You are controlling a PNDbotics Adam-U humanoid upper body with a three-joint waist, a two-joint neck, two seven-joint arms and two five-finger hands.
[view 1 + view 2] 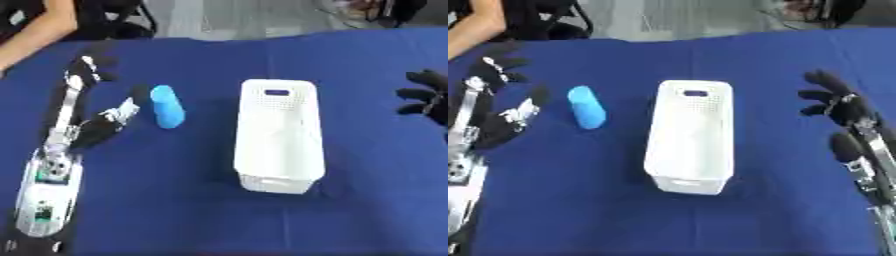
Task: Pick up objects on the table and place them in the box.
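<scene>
**Blue cylinder beside the left hand, box waiting at centre**

Left hand (pixel 103 125) — enters from the left edge along a silver-and-black forearm. Fingers spread and relaxed, holding nothing. The long fingers reach up and away toward the far-left of the cloth while the thumb side points at the cylinder; its dark tip lies just beside the cylinder's upper end, and whether it touches cannot be told. The spread looks like the opening for a side-on grasp, the palm turned toward the object rather than above it.

Cylinder (pixel 166 106) — light blue, rounded ends, standing upright on the cloth, long axis running straight up from the table. It sits between the left hand and the box, apart from the box. Standing upright it could tip over if nudged, so a closing grip from both flanks seems the safer approach.

Box (pixel 690 134) — white, oblong, perforated walls with a handle slot at the far end, mouth upward, centre of the table. Nothing visible inside. Set midway, it lies within reach of either arm.

Right hand (pixel 833 102) — at the right side, well apart from the box, fingers splayed and empty — idle by the look of it.

Table (pixel 175 210) — covered in dark blue cloth.
</scene>
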